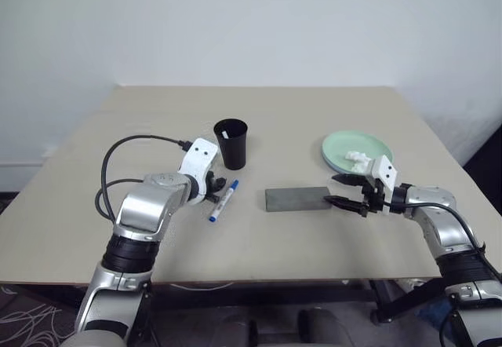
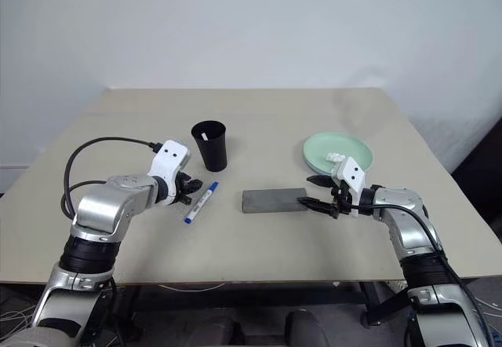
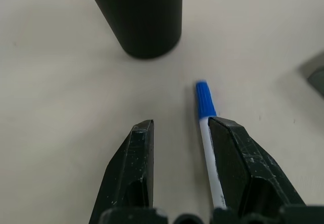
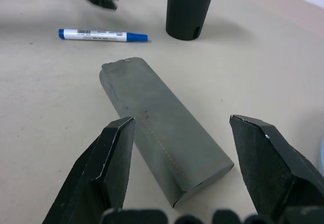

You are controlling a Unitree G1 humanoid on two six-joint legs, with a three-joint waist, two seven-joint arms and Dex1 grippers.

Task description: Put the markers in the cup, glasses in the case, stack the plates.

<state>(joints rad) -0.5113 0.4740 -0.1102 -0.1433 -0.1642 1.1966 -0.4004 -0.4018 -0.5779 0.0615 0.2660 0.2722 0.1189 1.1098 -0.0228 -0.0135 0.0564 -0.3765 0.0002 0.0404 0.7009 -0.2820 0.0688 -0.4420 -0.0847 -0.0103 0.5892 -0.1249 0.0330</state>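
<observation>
- Sitting on the beige tabletop [image 1: 314, 111] near the middle is the plain black tapered cup [image 1: 231, 144], upright, with something white poking up inside at the rim (looks like a marker end, can't say for sure).
- Just in front of the cup lies a short slim marker with a white barrel and blue ends [image 1: 223, 200], flat on the table at a slant.
- The left gripper [image 3: 177, 138] hangs right over that marker with its two black fingers spread, gripping nothing; in the wrist view one finger [image 3: 238, 158] overlaps the barrel.
- The flat grey rectangular case [image 1: 297, 199] lies closed, to the right of the marker.
- The right gripper [image 1: 339, 191] sits at the case's right end, fingers wide apart, empty.
- Behind it is the mint green round plate [image 1: 337, 144] with a crumpled white tissue [image 1: 358, 158] on it.
</observation>
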